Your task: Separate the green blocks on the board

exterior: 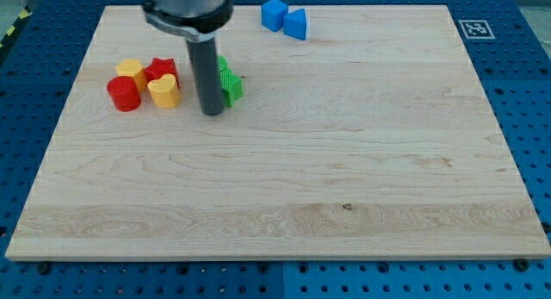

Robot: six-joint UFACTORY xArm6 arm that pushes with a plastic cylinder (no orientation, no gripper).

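Blocks of green (230,82), light and rigid, touch my tip (212,113) on its right; no claw exists to open or close.

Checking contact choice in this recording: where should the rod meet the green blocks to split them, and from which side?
My tip sits at the green blocks' left edge, largely hiding them. Probably best to push into the seam between the two, coming from the view's left. The seam itself is hidden, so this is a guess.

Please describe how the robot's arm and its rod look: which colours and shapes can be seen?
Only the arm's end shows: a round, dark, glossy housing with a lighter rim at the view's top, and under it a straight, smooth dark grey cylindrical rod down to my tip. No cables or markings show.
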